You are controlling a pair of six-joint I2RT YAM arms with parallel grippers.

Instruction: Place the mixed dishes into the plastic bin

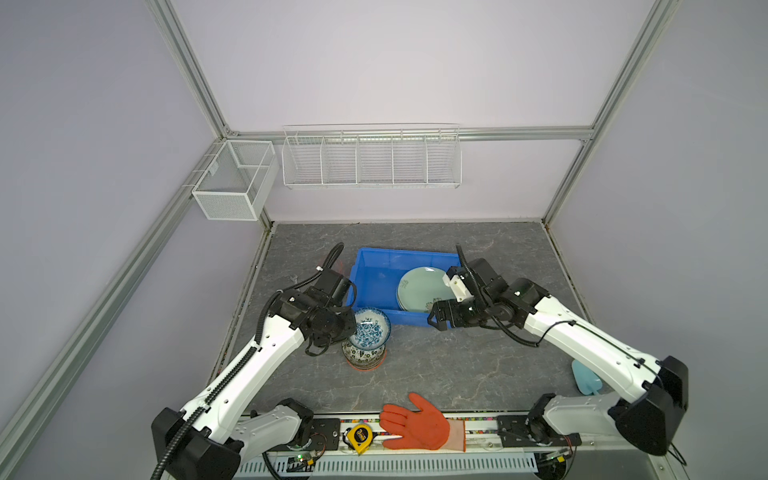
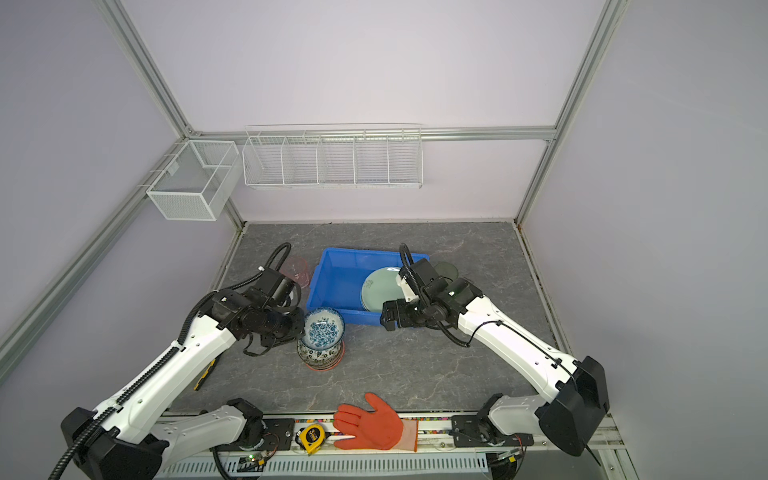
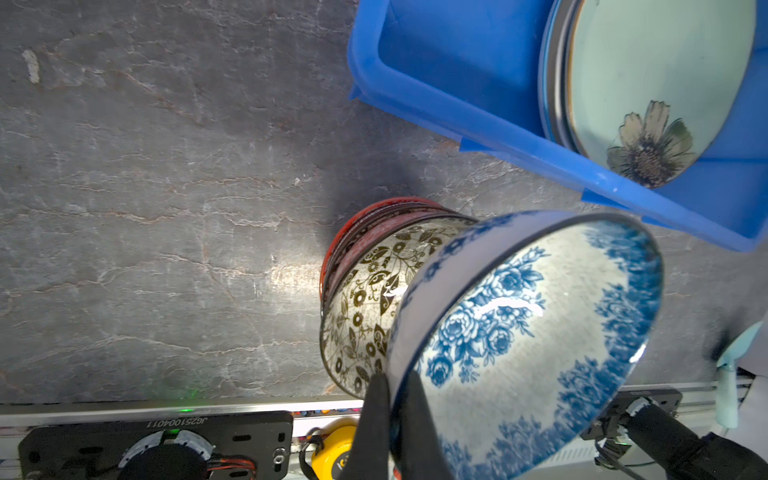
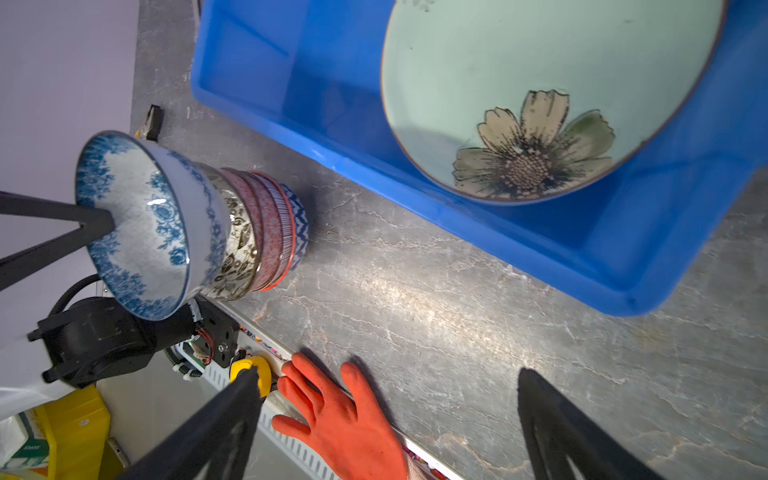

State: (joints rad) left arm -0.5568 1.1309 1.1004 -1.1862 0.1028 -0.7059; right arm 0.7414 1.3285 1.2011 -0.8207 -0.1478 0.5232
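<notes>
We have the left pincer (image 3: 394, 401) clamped on the rim of the blue bowl (image 3: 528, 340), one finger (image 3: 370, 428) outside the wall and one inside. The bowl hangs tilted over the stack (image 1: 362, 358) of bowls on the counter (image 1: 457, 374), just beside the near wall of the bin (image 1: 374, 259). We cannot tell whether its foot is clear of the leaf bowl (image 3: 365, 299) beneath. The right pincer (image 1: 437, 324) stands wide open and empty at that same wall, near the mint plates (image 1: 419, 286) that fill the bin's right part.

We judge the bowl to be glazed ceramic: stiff, brittle, smooth enough to slide, and weighty for a two-finger pinch. Held at one point of the rim, its mass sits off to the side (hence, we think, the tilt), so a quick swing could twist it out of the grip. The rim is the only place a narrow pincer can bite, and a deep bite is safer than a fingertip one. We would carry it slowly over the wall and set it low on the bare blue floor, away from the plates, since glaze on glaze chips. The nested bowls below may cling together when the next one is lifted.
</notes>
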